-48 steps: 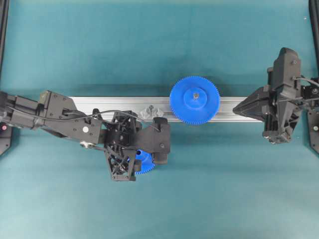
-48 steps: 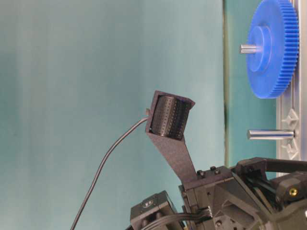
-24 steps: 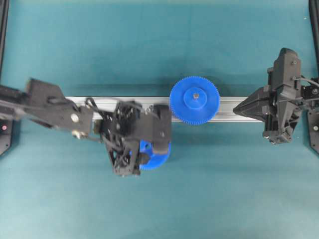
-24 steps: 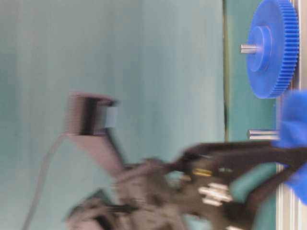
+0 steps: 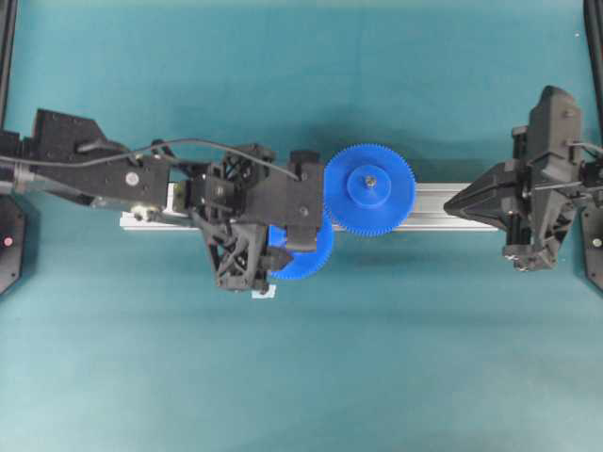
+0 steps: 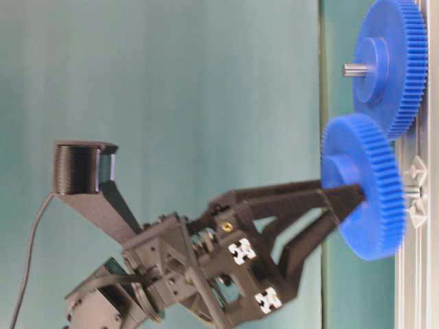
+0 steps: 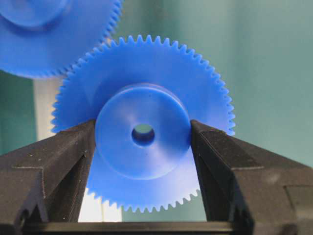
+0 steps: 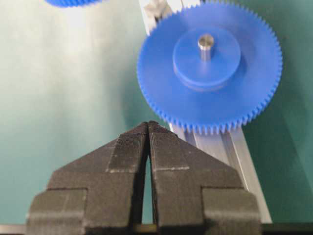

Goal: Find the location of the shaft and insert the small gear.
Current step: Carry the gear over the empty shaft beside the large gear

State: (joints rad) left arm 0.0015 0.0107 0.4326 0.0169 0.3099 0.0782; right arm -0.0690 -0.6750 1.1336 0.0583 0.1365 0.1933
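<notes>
The left claw (image 7: 143,147) is clamped on the raised hub of the small gear (image 7: 143,127), one finger on each side, with the centre hole clear between them. Seen from overhead, the small gear (image 5: 303,252) hangs over the near edge of the rail (image 5: 443,207) at the middle of the counter (image 5: 396,358), its teeth just beside or touching those of the large gear (image 5: 368,188), which already sits on its own pin. Only the base of the shaft shows past the small gear, so whether the hole has met it I cannot tell. The right claw (image 8: 148,128) is pressed together, empty, near the rail's right end.

The risk from here is a blind insertion: if the hole sits slightly off the shaft, pushing down could jam the gear or shove the rail. The teeth could also clash with the large gear's rather than mesh, tilting the small gear in the grip
</notes>
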